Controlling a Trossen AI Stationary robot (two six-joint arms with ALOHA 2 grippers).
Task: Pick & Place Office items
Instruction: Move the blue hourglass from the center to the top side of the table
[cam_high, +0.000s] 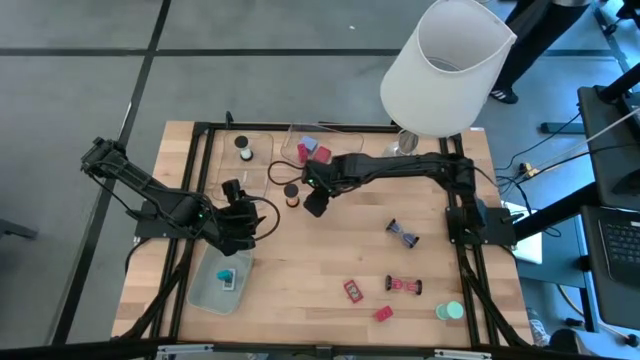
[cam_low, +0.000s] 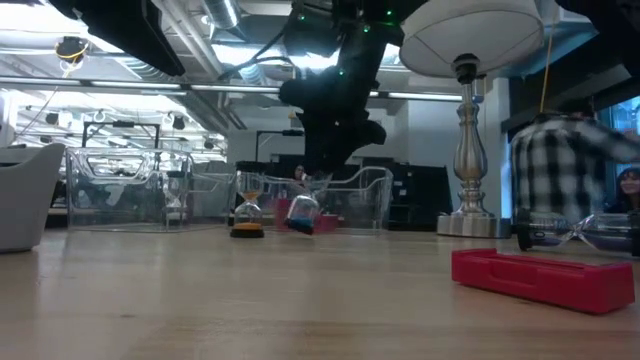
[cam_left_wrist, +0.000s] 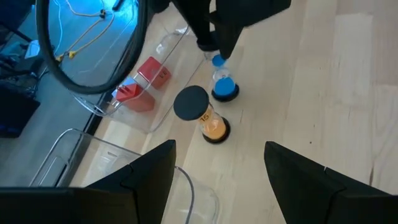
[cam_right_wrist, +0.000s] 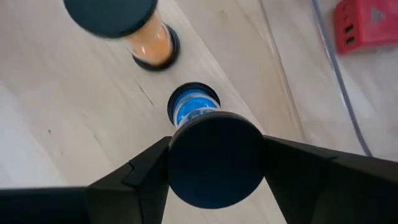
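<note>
From above, my right gripper (cam_high: 314, 198) is reached across toward the table's (cam_high: 330, 270) far-left part, just short of the clear tray (cam_high: 305, 140) at the far edge. The orange hourglass (cam_high: 291, 194) stands right beside it, on its left. My left gripper (cam_high: 238, 215) waits near the left edge, above the pale green tray (cam_high: 205, 290), fingers apart and empty.

Down at table height, the right arm drops in from above and the blue hourglass (cam_low: 303, 213) leans under it, tilted, its lower cap at or barely off the wood. The orange one (cam_low: 247, 212) stands upright just beside it, apart. The tray wall (cam_low: 370, 190) rises right behind both.

Left wrist view: my own left fingers (cam_left_wrist: 152, 171) stand wide, nothing between them. Ahead, the right gripper pinches the blue hourglass (cam_left_wrist: 222, 84) by its upper end; the orange hourglass (cam_left_wrist: 205, 115) sits nearer me, and a red block (cam_left_wrist: 146, 78) lies inside the tray.

Right wrist view: here's what counts. My right fingers (cam_right_wrist: 146, 171) are clamped on the blue hourglass's black top cap (cam_right_wrist: 214, 158), its long axis running straight away from me toward the black bottom cap (cam_right_wrist: 193, 106). The orange hourglass (cam_right_wrist: 149, 43) lies just beyond, clear of my grip. The right arm has it; I judge the lift must go up and over the tray wall without brushing that orange neighbour.
</note>
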